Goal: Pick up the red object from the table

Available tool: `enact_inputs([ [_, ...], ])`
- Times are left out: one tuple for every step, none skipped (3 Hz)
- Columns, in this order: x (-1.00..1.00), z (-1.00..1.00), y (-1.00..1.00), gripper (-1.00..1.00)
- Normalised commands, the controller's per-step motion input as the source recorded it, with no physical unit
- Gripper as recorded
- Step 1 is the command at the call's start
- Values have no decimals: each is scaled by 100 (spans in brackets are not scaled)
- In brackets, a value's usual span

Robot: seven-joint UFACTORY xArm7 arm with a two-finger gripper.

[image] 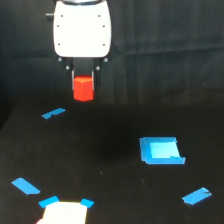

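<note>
The red object (83, 88) is a small red-orange block held between the dark fingers of my gripper (83, 80), well above the table (110, 165). The gripper hangs from a white rounded body (82, 29) at the top of the exterior view's left half. It is shut on the block's upper part; the block's lower part sticks out below the fingers. The table is a flat black surface with bright blue tape pieces.
A blue square patch (161, 150) lies on the exterior view's right. Blue tape strips lie at the left (53, 113), lower left (25, 186) and lower right (196, 195). A white patch with blue corners (65, 211) sits at the bottom edge.
</note>
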Motion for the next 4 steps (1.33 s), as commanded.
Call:
enact_inputs([
  [-50, -7, -52, -100],
  [24, 81, 33, -100],
  [14, 47, 19, -82],
  [8, 100, 10, -100],
])
